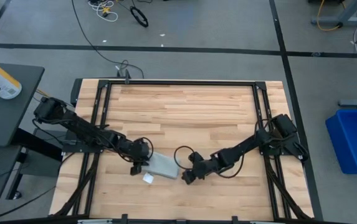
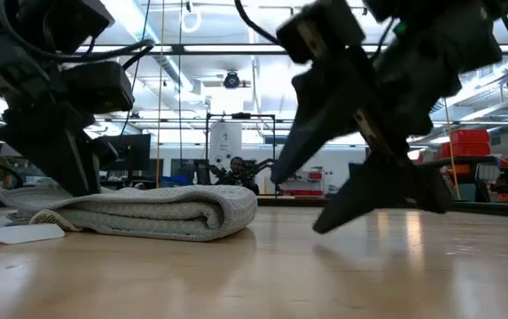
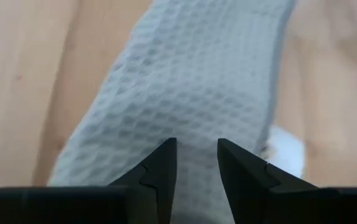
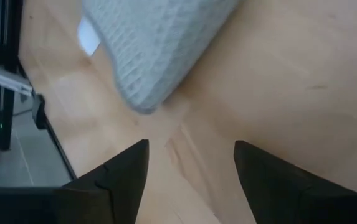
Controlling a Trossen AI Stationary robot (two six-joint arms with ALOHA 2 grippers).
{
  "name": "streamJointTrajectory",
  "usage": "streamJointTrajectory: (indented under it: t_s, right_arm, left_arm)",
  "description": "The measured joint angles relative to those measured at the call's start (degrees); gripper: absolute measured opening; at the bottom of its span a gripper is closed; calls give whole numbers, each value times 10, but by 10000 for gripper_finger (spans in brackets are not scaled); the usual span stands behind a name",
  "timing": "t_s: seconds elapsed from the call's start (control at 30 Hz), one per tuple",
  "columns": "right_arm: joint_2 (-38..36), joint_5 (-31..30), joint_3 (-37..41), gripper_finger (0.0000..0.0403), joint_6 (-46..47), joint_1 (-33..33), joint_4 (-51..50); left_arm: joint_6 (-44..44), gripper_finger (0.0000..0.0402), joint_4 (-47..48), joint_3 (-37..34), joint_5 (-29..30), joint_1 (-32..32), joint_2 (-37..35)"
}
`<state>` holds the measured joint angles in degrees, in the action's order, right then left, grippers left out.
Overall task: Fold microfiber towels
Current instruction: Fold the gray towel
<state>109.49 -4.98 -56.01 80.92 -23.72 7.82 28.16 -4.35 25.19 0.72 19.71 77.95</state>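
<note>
High view shows you the folded towel (image 1: 163,165) between both arms: left jaws rest on it, slightly parted; right jaws open just beside.

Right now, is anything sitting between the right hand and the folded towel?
Nothing visible. The right hand is open, just off the towel's rolled edge, with only bare table in the gap between them. The left hand is at the towel's far side, out of that path.

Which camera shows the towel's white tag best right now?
The low view: the white tag lies flat on the table beside the folded towel. High view shows it as a speck; both wrist views catch only a blurred corner.
</note>
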Motion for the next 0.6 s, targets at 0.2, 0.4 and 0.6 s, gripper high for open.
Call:
streamJointTrajectory:
  t_s: [0.2,0.4,0.6]
  right_arm:
    - [0,-4,16,245,16,4,19]
    - [-1,-5,17,239,-2,30,44]
    - [0,7,16,250,-13,48,68]
  left_arm:
    - [16,122,-33,0,-12,1,0]
    - [27,122,-25,0,-13,1,12]
    - [29,122,-41,2,-22,1,61]
